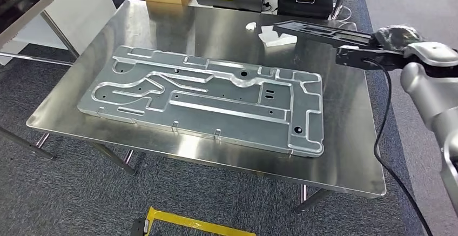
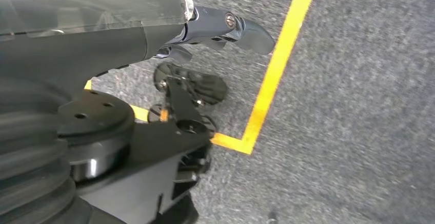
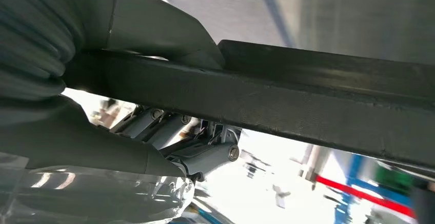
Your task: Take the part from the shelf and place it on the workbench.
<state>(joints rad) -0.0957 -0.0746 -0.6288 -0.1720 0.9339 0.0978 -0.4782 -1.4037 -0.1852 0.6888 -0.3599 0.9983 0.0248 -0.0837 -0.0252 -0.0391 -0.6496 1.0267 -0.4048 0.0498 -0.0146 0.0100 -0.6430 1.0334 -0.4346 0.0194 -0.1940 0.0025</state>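
The right hand (image 1: 397, 39) grips a flat black part (image 1: 318, 32) above the shiny workbench (image 1: 345, 155), beside a big metal plate (image 1: 208, 98).

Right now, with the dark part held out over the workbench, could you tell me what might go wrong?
1. The right hand grips the long dark part at one end only, so it could tip or slip.
2. Lowered here, it may land on the white scraps or strike the large aluminium plate.

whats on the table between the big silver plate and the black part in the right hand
In the head view, bare steel tabletop and some white scraps lie between the silver plate and the black part.
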